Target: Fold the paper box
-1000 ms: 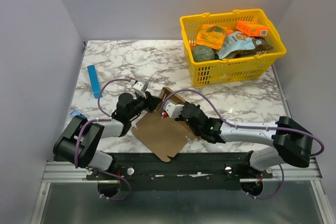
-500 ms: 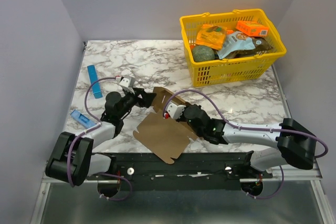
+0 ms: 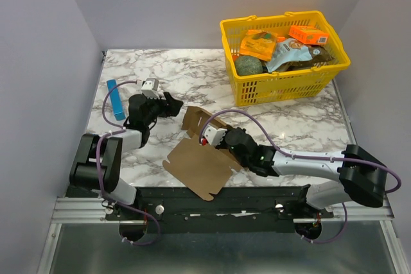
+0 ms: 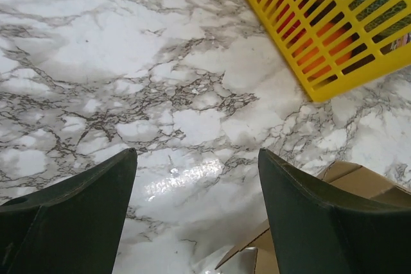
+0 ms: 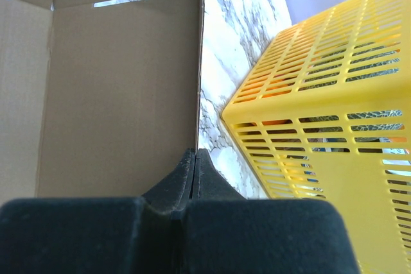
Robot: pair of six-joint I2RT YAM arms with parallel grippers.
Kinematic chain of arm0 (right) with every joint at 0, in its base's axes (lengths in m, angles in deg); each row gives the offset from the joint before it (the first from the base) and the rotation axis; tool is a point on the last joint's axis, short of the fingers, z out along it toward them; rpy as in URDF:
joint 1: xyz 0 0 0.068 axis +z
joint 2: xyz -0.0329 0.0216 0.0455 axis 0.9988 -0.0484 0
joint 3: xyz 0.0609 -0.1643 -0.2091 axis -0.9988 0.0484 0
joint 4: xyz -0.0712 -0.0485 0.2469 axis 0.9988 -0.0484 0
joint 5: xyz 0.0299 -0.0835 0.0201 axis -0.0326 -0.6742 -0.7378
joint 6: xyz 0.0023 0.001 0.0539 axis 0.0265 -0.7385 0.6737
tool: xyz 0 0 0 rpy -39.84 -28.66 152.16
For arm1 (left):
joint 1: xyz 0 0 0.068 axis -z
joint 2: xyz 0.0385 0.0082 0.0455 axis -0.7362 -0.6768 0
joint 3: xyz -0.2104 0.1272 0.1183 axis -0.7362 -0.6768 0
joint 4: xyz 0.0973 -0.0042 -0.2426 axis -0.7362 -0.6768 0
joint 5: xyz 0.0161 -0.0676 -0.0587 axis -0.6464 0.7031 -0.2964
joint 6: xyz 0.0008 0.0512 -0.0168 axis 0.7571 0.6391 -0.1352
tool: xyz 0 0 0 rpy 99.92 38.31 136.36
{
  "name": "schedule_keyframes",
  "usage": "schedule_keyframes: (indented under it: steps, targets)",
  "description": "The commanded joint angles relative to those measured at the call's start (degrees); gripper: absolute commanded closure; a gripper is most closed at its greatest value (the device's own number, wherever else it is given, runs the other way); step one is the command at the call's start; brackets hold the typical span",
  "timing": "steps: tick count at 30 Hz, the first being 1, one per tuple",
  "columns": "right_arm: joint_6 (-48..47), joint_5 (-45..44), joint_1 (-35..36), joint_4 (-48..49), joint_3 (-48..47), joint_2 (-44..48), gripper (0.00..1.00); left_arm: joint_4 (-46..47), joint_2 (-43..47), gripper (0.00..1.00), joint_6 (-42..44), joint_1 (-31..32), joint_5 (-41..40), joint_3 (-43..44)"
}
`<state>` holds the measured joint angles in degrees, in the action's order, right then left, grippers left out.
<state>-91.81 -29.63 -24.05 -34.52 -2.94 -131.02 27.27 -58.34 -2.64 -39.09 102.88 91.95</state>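
The paper box [image 3: 196, 166] is a brown cardboard sheet lying partly flat near the table's front, with one flap [image 3: 192, 120] raised. My right gripper [image 3: 207, 131] is shut on the raised panel's edge. In the right wrist view the closed gripper [image 5: 196, 156] pinches the thin cardboard edge, and the brown panel [image 5: 115, 94] fills the left. My left gripper [image 3: 174, 106] stands open to the back left of the box, apart from it. In the left wrist view its fingers [image 4: 70, 216] frame bare marble, and a corner of the paper box [image 4: 359, 181] shows beside the right one.
A yellow basket [image 3: 282, 85] holding orange packets and other goods stands at the back right, and it also shows in the wrist views as the basket [image 4: 334, 30] and the basket [image 5: 321, 126]. A thin blue strip [image 3: 115, 99] lies at the table's left edge.
My left gripper opened, let go of the box's flap and drew back to the left rear. The flap now leans further left. The right gripper kept its hold.
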Motion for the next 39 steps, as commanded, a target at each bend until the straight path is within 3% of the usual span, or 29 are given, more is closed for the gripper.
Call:
schedule_keyframes:
  steps: [1,5,13,22,33,39]
  targets:
    - [0.35,1.37,0.37,0.29,0.51,-0.03,0.99,-2.77,-4.41,0.17,-0.99,0.29,3.59,2.72]
    - [-0.43,0.76,0.37,0.90,0.42,-0.73,0.99,-2.69,-4.42,0.20,-0.82,3.36,6.14,0.71]
    - [-4.21,-0.99,0.46,1.25,-1.51,-3.10,0.99,1.43,-0.02,0.23,-2.57,6.54,3.59,-6.67]
    - [-8.25,-2.58,0.37,0.03,-3.18,-3.02,0.99,17.78,-0.55,0.24,-7.06,8.12,2.10,-15.03]
    - [-8.09,-2.93,0.37,-2.26,-3.80,-2.85,0.99,42.11,-10.04,0.26,-11.54,9.44,5.88,-18.11]
    - [-6.94,-2.41,0.37,-2.96,-3.89,-2.58,0.99,43.10,-10.13,0.30,-11.37,9.61,5.88,-17.93]
